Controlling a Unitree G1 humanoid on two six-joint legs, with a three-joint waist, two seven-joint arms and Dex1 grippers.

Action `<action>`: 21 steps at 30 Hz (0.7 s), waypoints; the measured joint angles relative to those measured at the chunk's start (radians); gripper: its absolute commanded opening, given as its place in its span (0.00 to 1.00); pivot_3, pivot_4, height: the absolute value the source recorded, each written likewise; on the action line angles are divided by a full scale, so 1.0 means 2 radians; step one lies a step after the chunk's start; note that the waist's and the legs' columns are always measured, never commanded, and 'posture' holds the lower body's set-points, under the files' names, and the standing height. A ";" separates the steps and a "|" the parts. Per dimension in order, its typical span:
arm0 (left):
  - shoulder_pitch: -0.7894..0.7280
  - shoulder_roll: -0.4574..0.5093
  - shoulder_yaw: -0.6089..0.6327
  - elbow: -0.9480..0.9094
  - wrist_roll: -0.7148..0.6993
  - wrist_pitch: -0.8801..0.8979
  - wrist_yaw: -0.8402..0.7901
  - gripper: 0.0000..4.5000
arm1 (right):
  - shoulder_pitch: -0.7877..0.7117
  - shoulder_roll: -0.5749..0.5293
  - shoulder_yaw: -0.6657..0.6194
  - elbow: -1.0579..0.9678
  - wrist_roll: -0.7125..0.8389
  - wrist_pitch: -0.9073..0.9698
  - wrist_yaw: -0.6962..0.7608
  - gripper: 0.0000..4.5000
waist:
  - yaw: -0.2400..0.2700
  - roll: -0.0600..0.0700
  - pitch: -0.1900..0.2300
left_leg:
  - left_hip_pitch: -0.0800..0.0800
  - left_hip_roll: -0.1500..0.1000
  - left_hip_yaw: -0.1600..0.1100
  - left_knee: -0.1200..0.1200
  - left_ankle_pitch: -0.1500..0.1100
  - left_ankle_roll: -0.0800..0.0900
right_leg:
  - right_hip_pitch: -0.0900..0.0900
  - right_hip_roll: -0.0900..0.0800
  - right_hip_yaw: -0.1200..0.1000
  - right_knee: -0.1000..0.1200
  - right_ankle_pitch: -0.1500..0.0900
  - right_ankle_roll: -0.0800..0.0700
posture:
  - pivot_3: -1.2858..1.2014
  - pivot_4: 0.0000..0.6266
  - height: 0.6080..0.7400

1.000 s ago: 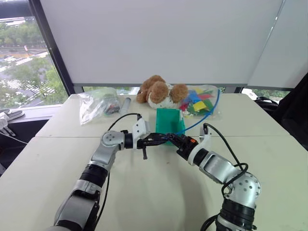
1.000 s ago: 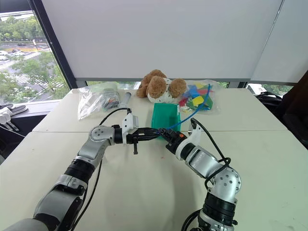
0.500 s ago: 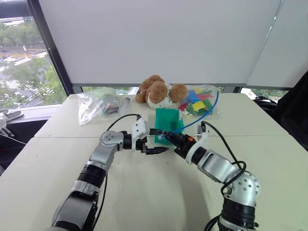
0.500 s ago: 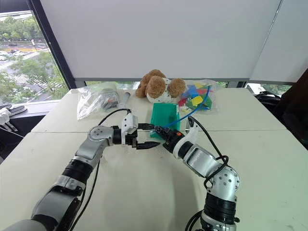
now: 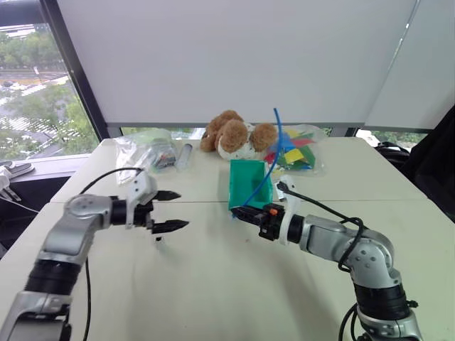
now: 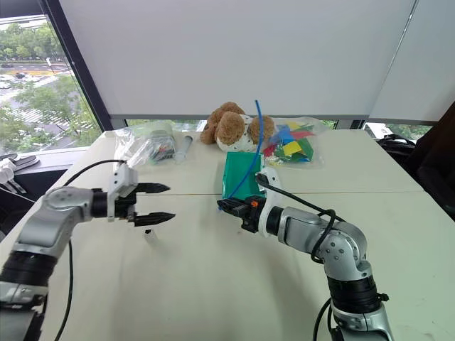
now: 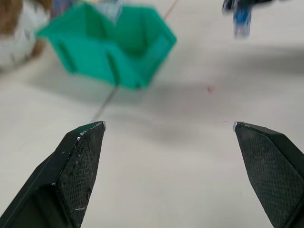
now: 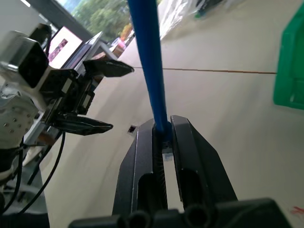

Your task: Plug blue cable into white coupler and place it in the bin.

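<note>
Left eye view, whole scene: a pale table (image 5: 213,284) with the two arms over it, well apart from each other, and a row of things at the far side near the window.
Left gripper (image 5: 181,209): it hangs above the table on the left side, and its two black fingers stand wide apart with nothing between them. In the left wrist view the fingers (image 7: 83,161) have only bare table between them.
Right gripper (image 5: 242,212): it is near the middle of the table, just in front of the bin, and it points toward the left gripper. Its fingers are pressed together on the cable, close to the cable's end.
Thin bright-blue flexible cable (image 5: 266,167): its low end is clamped in the right gripper. From there it rises in a curve, passes in front of the bin and ends free in the air above the plush dog and the right-hand bag. In the right wrist view it comes straight up out of the closed fingers (image 8: 142,156).
Teal-green rectangular plastic bin (image 5: 245,177): it stands on the table behind the right gripper, in front of the plush dog. I cannot see anything inside it.
Tiny pale piece (image 5: 158,239): it lies on the table just below the left gripper, touching no finger. I cannot tell if this is the white coupler.
Brown and white plush dog (image 5: 234,135): it is at the far edge of the table, behind the bin.
Clear plastic bags: one bag (image 5: 142,153) is to the left of the dog, another bag with coloured pieces (image 5: 295,150) is to the right of it.
</note>
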 measured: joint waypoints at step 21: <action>-0.067 -0.049 -0.043 0.349 0.086 -0.214 -0.067 0.94 | -0.006 -0.004 0.019 -0.004 -0.064 -0.018 0.061 0.00 | 0.001 0.000 0.000 | -0.001 -0.001 0.000 0.000 0.000 0.000 | -0.001 -0.001 -0.001 0.000 0.000 0.000 | 0.52 0.24 1.00</action>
